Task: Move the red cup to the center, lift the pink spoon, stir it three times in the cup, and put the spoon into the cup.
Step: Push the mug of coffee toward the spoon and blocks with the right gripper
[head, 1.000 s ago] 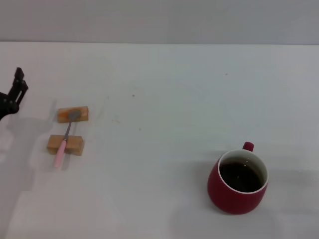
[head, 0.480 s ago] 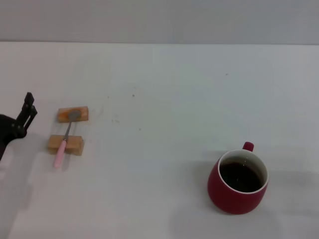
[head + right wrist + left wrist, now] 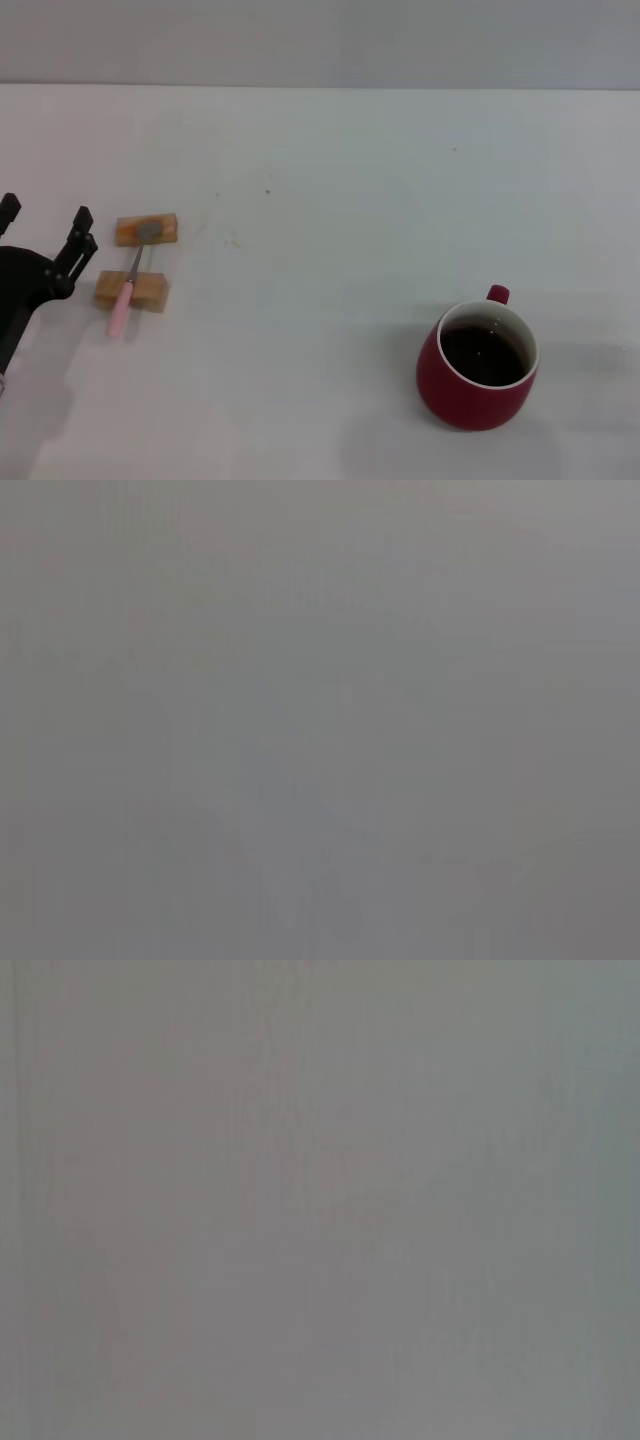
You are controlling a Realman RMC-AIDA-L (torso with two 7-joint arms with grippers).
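Nothing looked done. The left gripper (image 3: 45,232) stood open and empty, the pink spoon (image 3: 128,282) untouched just to its right on two wooden blocks (image 3: 131,290). The red cup (image 3: 477,365) sat well off to its right, not centred; the right gripper was out of view.

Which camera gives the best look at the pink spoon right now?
The head view. It shows the whole spoon lying across two wooden blocks, just beside the left end effector. Both wrist views show only blank grey, with no spoon.

Two small tan blocks (image 3: 132,290) (image 3: 146,229) near the left edge of a white table (image 3: 330,180), one just behind the other, apart.
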